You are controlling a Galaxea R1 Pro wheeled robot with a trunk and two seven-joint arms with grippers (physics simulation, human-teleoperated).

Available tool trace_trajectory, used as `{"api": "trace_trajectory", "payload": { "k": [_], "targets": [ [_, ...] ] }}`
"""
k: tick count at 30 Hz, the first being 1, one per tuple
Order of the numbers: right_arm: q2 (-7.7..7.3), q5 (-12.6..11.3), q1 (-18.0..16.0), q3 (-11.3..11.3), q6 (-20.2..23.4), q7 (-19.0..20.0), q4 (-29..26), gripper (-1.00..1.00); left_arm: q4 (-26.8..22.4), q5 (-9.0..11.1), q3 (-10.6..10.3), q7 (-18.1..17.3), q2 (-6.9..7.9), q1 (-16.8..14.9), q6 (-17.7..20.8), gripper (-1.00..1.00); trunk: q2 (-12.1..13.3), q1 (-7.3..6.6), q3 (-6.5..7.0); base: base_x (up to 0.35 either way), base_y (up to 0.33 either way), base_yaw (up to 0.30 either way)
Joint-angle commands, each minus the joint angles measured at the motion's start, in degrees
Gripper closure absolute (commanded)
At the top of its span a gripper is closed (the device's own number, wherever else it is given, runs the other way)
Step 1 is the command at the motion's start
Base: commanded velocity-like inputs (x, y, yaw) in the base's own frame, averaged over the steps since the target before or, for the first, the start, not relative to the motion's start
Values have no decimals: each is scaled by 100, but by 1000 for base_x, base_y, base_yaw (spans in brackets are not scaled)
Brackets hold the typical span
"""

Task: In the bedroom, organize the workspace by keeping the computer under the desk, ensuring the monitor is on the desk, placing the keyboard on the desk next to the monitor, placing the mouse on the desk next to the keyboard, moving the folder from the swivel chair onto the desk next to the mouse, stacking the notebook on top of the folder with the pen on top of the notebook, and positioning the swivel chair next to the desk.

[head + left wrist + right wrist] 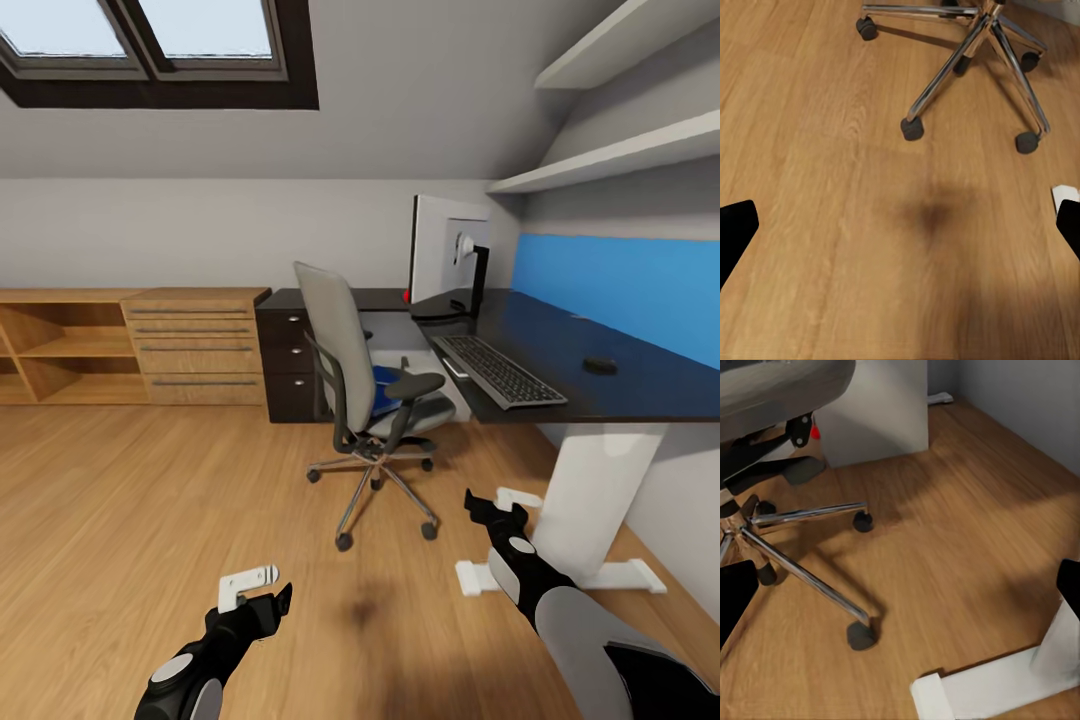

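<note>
Slim silver-grey keyboard [500, 370] along glossy black surface's [640, 385] front edge, small dark mouse [600, 365] nearer blue wall. Bright-blue folder [385, 385] on grey swivel chair [345, 360]. Both jaws spread, empty.

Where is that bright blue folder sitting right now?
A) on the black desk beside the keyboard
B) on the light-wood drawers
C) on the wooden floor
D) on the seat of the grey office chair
D: in the head view the folder lies on the seat of the swivel chair, behind its armrest, not on the desk.
</note>
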Motion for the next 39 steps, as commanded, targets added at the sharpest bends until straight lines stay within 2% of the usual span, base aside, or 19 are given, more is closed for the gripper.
{"api": "trace_trajectory", "payload": {
  "k": [1,27,30,39],
  "targets": [
    [0,-5,-4,0,-20,-10,7,-100,-8,61,-5,50,0,0,19,-100,-2,2,-5,269,0,0],
    [8,-3,-4,9,-29,-10,42,-100,0,60,35,52,1,-1,18,-100,-2,2,-5,255,3,0],
    [109,12,-4,-1,-35,-10,42,-100,1,60,38,52,1,0,12,-100,-2,2,-5,286,89,0],
    [196,21,-4,-1,-169,-10,47,-100,2,60,79,52,1,-1,11,-100,-2,2,-5,139,28,39]
  ]
}}
